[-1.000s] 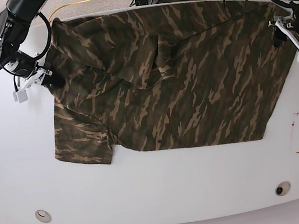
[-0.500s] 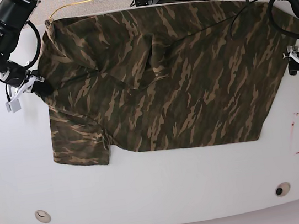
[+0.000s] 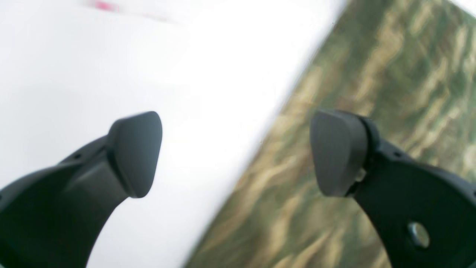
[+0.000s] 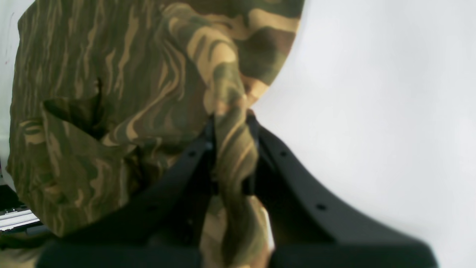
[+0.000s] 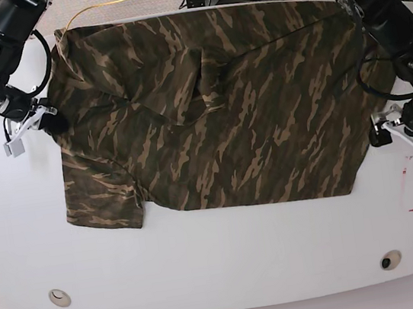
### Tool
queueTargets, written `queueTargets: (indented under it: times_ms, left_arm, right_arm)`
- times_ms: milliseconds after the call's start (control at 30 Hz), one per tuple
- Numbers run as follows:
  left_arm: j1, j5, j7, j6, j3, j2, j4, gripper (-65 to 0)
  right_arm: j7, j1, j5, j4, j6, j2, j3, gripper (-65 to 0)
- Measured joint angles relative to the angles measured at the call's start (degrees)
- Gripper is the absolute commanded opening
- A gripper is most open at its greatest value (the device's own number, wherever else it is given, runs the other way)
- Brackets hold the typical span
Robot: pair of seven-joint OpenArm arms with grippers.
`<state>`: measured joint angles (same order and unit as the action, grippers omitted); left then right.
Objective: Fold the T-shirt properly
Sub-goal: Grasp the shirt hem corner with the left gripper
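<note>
Soft, rumpled camouflage T-shirt [image 5: 215, 107]

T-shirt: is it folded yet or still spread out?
Mostly spread. The T-shirt lies open across the table, with only a small bunched fold near its middle. The right end effector pinches one edge.

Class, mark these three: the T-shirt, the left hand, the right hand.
T-shirt [image 5: 261, 108], base view: middle of the spread cloth.
Left hand [image 3: 236, 152], left wrist view: gap between open fingertips.
Right hand [image 4: 232, 149], right wrist view: where it pinches cloth.
</note>
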<state>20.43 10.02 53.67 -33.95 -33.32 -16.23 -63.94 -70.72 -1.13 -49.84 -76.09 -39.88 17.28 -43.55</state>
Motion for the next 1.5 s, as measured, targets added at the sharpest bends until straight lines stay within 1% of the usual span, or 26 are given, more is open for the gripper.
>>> queueTargets:
  times_ms: [100,233,333,567,733,867,1033,1133,1167,1267,1333,1433,1500]
  left_arm:
    - [2.2,0.1,-1.5,-0.2,2.2,1.0,4.9,-6.1]
    - [5.3,0.3,-7.1,-0.2,4.3,1.7,10.8,-6.1]
    - [6.3,0.4,-9.6,-0.1,4.6,2.0,14.3,-6.0]
    - [10.5,0.2,-14.0,0.1,4.5,1.7,23.0,-6.0]
    - [12.2,0.5,-19.2,0.0,9.1,1.4,27.3,-6.0]
    - [13.5,0.7,-21.0,0.0,14.2,1.8,29.4,-6.0]
    - [13.6,0.8,-22.0,0.0,14.7,4.1,29.5,-6.8]
    - [13.7,1.1,-21.9,-0.1,15.0,5.0,29.5,-13.8]
    - [13.7,1.2,-21.8,-0.2,15.0,5.3,29.5,-17.2]
    - [13.5,1.1,-21.8,-0.1,15.0,5.8,29.5,-29.6]
    - [13.4,0.9,-21.9,-0.1,15.3,6.1,29.5,-39.7]
    - [13.2,-0.2,-22.8,0.0,19.8,6.0,29.5,-54.0]
    - [13.2,-1.5,-24.3,0.0,21.7,6.1,29.5,-61.2]
  right_arm:
    - [0.0,0.0,0.1,0.0,0.0,0.0,0.0,-65.0]
    - [0.0,0.1,0.1,0.0,0.0,-0.7,-0.1,-65.0]
    - [0.0,0.0,0.1,0.0,0.0,-1.4,0.0,-65.0]
    - [0.0,0.0,0.2,0.0,0.0,-1.5,0.0,-65.0]
    - [0.0,0.0,0.2,0.0,0.0,-1.5,0.0,-65.0]
    - [0.0,0.0,0.1,0.0,0.0,-1.6,0.0,-65.0]
    - [0.0,0.0,0.2,0.0,0.0,-1.6,-0.1,-65.0]
    - [0.0,0.0,0.2,0.0,0.0,-1.5,-0.1,-65.0]
    - [0.0,0.0,0.2,0.0,0.0,-1.5,-0.1,-65.0]
    - [0.0,0.1,0.2,0.0,0.0,-1.6,-0.1,-65.0]
    - [0.0,0.1,0.1,0.0,0.0,-1.6,-0.1,-65.0]
    - [0.0,0.0,0.2,0.0,0.0,-1.5,-0.1,-65.0]
    - [0.0,0.2,0.2,0.0,0.0,-1.6,0.0,-65.0]
